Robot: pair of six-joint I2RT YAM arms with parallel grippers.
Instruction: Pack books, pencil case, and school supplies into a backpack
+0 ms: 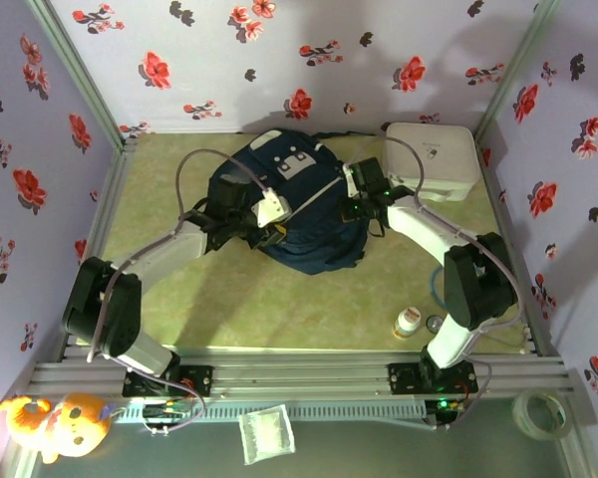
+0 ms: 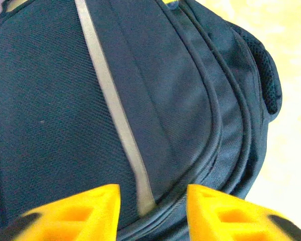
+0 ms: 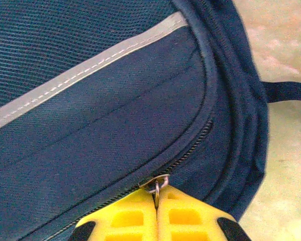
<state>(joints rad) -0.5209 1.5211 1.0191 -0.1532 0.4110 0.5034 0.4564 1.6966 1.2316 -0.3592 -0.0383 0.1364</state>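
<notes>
Seemingly nearly done: right gripper (image 3: 157, 195) pinches the zipper pull (image 3: 156, 184) on the backpack (image 1: 299, 214), left gripper (image 2: 153, 201) hangs released; a small bottle (image 1: 408, 322) sits outside, near right.

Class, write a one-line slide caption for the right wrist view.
Right gripper shut on the zipper pull of the navy backpack, below its pale stripe.

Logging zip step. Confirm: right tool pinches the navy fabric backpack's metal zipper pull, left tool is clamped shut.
Not shut: left wrist view shows the left tool open over the navy fabric backpack. Right tool does pinch the metal zipper pull.
</notes>
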